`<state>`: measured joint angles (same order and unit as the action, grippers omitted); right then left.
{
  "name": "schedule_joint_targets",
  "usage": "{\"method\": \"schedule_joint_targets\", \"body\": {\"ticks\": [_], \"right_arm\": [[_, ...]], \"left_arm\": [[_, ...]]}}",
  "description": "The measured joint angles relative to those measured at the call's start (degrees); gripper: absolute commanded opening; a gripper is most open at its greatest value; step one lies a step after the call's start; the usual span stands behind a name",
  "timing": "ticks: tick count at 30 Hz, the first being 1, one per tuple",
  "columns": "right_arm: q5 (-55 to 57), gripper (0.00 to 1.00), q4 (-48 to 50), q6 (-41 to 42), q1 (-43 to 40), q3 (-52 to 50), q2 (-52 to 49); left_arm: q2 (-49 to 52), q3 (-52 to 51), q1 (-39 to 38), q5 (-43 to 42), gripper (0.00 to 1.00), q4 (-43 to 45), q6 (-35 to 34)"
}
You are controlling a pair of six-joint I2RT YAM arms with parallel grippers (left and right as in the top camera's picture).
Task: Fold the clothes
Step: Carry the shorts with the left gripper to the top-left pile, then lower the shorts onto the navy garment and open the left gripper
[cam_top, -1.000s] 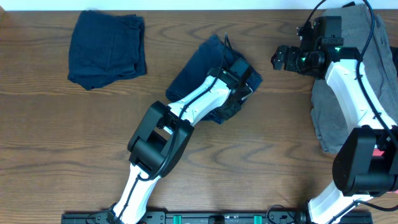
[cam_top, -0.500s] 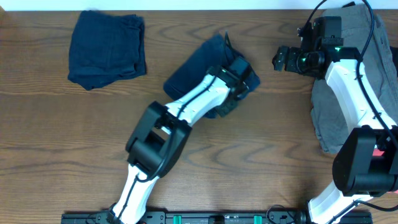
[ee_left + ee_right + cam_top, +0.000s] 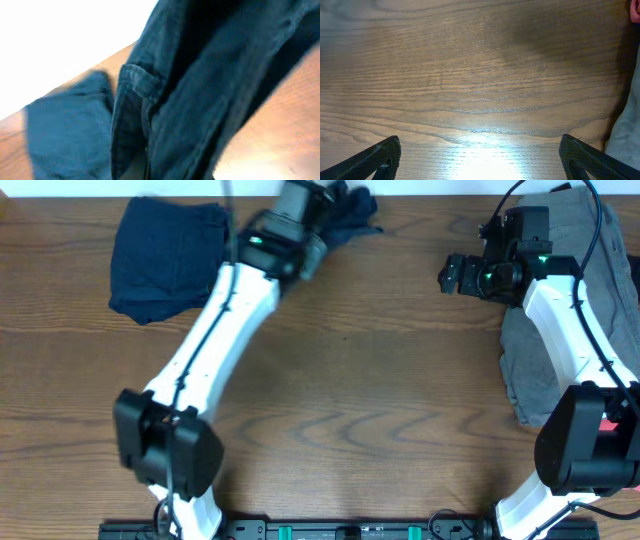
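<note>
- I see the table (image 3: 400, 410) as bare wood through the middle, between both arms: free passage there.
- My left arm (image 3: 215, 320) slants across the left half, reaching the far edge.
- Bunched navy shorts (image 3: 352, 208) hang at the far edge.
- Folded navy shorts (image 3: 165, 260) lie far left.
- Grey trousers (image 3: 515, 370) fill the right side, under my right arm (image 3: 560, 320).

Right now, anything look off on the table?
Yes. The navy shorts are a crumpled bunch at the far edge of the table, gripped by the left arm, not laid flat like the folded navy piece beside them. The grey trousers lie unfolded under the right arm.
</note>
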<state>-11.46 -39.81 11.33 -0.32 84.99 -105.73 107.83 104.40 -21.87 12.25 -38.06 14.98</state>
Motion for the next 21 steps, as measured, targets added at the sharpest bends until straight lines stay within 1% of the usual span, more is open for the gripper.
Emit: {"method": "schedule_joint_targets", "body": {"ticks": [5,10,16,21], "right_arm": [[0.0,0.99,0.0,0.0,0.0,0.0,0.0],[0.2,0.99,0.0,0.0,0.0,0.0,0.0],[0.2,0.99,0.1,0.0,0.0,0.0,0.0],[0.2,0.99,0.3,0.0,0.0,0.0,0.0]], "left_arm": [[-1.3,0.0,4.7,3.7,0.06,5.4,0.3],[-1.3,0.0,11.5,7.8,0.06,8.7,0.4],[-1.3,0.0,19.6,9.8,0.06,11.6,0.5],[-1.1,0.0,23.2,10.5,0.06,12.4,0.5]]}}
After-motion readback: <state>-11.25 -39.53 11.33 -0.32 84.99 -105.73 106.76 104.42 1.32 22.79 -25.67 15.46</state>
